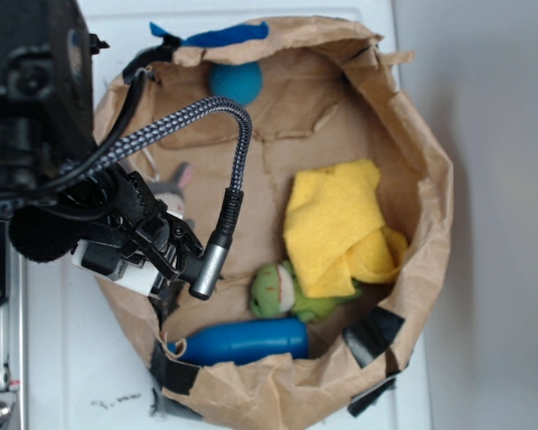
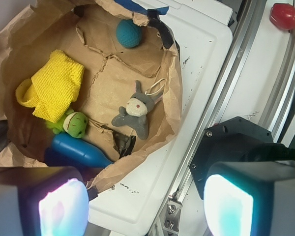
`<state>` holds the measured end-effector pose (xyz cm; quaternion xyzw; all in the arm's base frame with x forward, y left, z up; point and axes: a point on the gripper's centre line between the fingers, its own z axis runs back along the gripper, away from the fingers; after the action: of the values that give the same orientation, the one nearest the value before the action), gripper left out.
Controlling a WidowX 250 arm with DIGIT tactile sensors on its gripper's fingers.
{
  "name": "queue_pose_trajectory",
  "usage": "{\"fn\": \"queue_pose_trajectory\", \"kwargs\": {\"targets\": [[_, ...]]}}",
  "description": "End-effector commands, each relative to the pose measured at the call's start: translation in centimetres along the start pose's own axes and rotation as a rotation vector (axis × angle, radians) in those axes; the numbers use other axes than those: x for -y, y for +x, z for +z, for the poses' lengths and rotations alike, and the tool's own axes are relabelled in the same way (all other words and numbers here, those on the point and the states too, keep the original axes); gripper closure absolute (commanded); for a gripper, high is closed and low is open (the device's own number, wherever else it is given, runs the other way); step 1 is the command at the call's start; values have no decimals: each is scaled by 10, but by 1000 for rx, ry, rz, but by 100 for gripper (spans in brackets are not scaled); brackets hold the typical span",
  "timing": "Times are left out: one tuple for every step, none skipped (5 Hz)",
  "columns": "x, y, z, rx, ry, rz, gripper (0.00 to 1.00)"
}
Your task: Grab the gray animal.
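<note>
Progress: nothing is grabbed yet; the gray animal (image 2: 134, 110) lies free on the floor of the brown paper bag (image 2: 171, 98). As I judge it, the whole reach, descent and pinch are left to do.
Claw: the claw (image 2: 137, 206) is spread wide and holds nothing; in the wrist view its two pads sit at 7 and 5 o'clock with open space between them, well above the bag.
Animal's place: inside the bag, near the wall closest to the arm; at about 3 o'clock from the green plush (image 2: 74, 123) and at 6 o'clock from the teal ball (image 2: 129, 33). In the exterior view only its ears and head (image 1: 172, 186) show past the arm.
Long axis: in the wrist view it runs from 1 o'clock to 7 o'clock, lying flat, face up.
Pointing: ears toward 1 o'clock, legs splayed toward 6 and 8 o'clock.
Neighbours: yellow cloth (image 2: 56, 88) and blue bottle (image 2: 78, 150) lie apart from it.
</note>
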<state>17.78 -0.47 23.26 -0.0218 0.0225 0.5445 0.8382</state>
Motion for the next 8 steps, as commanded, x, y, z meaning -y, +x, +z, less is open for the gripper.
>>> {"fn": "queue_pose_trajectory", "kwargs": {"targets": [[42,29,-11,23,20,133,0],[52,50,-25,56,2,198,0],[54,63,-40,79,-109,199,0],[56,67,-62,102,-86,268,0],[52,64,-81,106,-23,295,0],[46,61,-99,109,37,314,0],[39,59,-104,107,77,326,0],[39,59,-104,107,77,326,0]]}}
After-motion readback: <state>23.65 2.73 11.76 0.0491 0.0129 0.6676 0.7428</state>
